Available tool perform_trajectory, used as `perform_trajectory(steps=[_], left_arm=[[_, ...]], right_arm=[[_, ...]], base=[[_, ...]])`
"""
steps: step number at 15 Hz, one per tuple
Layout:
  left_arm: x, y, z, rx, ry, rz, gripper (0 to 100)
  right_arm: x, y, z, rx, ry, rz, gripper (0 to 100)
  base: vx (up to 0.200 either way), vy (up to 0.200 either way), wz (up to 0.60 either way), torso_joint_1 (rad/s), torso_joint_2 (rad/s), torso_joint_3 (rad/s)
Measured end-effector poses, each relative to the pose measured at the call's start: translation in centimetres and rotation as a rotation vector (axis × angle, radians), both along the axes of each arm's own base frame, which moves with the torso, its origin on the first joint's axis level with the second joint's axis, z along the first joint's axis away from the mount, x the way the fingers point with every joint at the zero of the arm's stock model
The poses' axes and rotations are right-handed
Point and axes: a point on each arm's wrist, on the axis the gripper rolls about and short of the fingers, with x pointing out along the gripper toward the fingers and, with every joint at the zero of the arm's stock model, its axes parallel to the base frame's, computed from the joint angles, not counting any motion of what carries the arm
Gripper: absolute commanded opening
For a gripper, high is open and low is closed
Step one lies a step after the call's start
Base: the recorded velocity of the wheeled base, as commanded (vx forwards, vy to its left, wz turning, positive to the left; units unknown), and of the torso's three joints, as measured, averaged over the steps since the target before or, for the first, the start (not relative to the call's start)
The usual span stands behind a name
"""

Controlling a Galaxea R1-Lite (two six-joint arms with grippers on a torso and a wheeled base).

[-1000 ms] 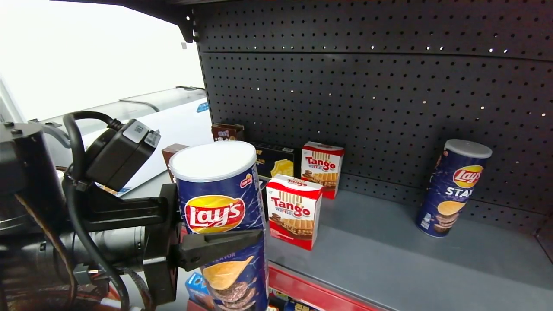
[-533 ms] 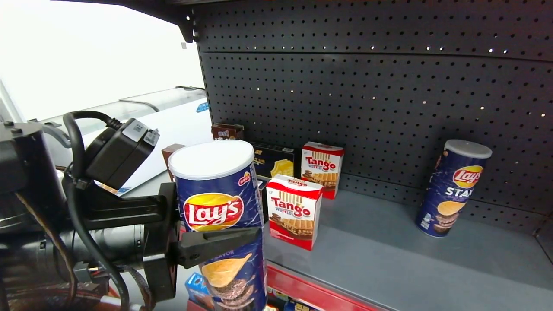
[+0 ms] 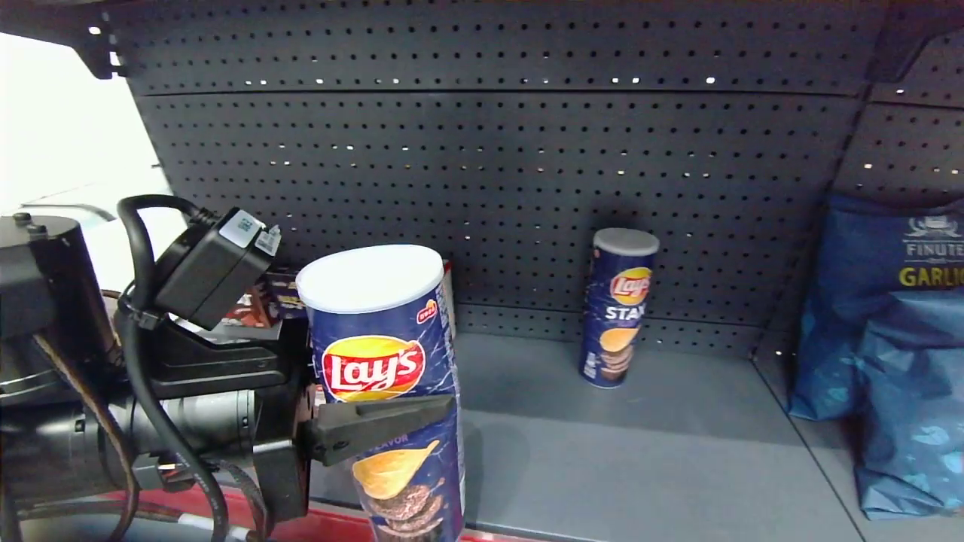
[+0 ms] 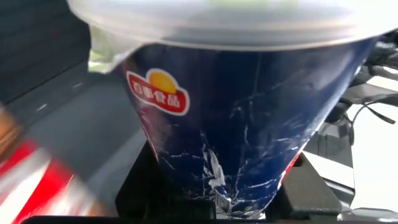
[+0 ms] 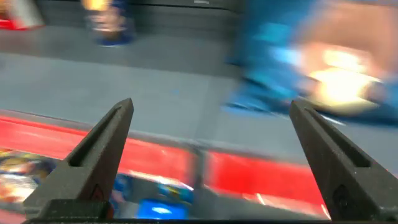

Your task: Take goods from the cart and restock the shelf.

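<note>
A tall blue chip can (image 3: 380,354) with a white lid stands upright in my left gripper (image 3: 376,410), which is shut on its middle, just before the front edge of the grey shelf (image 3: 640,452). The left wrist view looks down the same can (image 4: 236,124) from close beside its lid. A second, matching chip can (image 3: 617,309) stands upright at the back of the shelf, against the pegboard. My right gripper (image 5: 211,155) is open with nothing between its fingers, low in front of the shelf's red front strip (image 5: 261,174).
Blue snack bags (image 3: 896,354) fill the shelf's right end. Small boxes (image 3: 256,305) peek out behind my left arm. The black pegboard wall (image 3: 489,188) closes the back. Bare shelf lies between the held can and the standing can.
The head camera has swung to the right: the wafer boxes slid out at the left and the blue bags came in. The can stays in my left gripper as before.
</note>
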Motion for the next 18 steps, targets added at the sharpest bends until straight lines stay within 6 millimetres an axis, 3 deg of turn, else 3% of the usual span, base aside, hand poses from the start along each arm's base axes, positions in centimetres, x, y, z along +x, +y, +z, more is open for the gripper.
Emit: perform_trajectory(steps=[18], left_arm=[[-0.2, 0.3, -1.0, 0.018, 0.03, 0.01, 0]], right_arm=[[-0.1, 0.1, 0.5, -0.023, -0.01, 0.028, 100]], base=[[0.0, 0.0, 0.0, 0.0, 0.0, 0.0]])
